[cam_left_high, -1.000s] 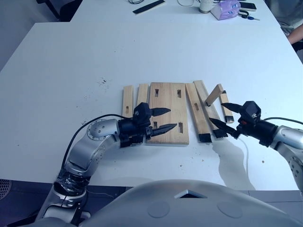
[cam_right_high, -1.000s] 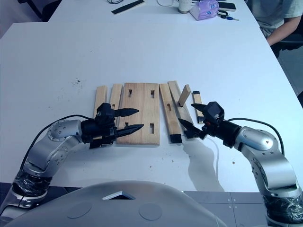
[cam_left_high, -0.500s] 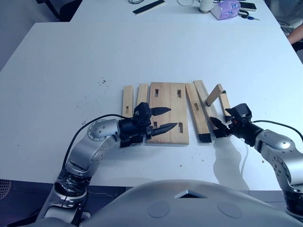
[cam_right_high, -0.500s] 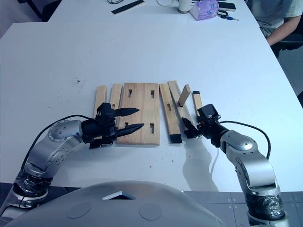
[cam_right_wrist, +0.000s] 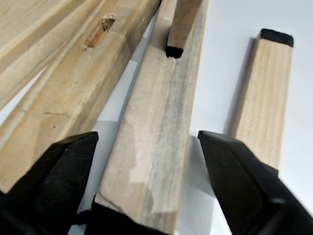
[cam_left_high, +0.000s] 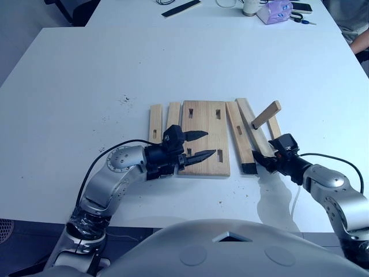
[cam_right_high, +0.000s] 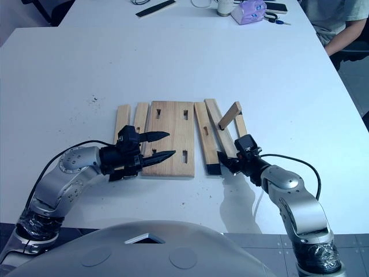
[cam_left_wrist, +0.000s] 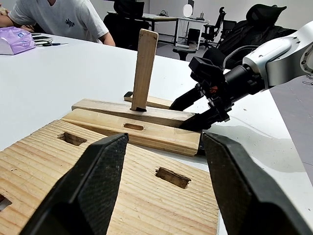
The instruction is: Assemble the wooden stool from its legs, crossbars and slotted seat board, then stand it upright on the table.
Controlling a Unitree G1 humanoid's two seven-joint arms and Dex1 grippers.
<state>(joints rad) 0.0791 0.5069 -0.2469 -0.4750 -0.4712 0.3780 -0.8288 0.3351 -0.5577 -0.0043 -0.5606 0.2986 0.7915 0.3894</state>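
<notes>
Once my right gripper (cam_left_high: 266,160) had moved in, its fingers (cam_right_wrist: 58,166) stood wide astride the leg (cam_left_high: 253,130) at its near end, nothing held; grasp seemed next. Left gripper (cam_left_high: 209,143) hung open, empty.

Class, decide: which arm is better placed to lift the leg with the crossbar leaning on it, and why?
Right. The right gripper is open astride that leg's near end; the left gripper hovers open over the seat board, farther away.
</notes>
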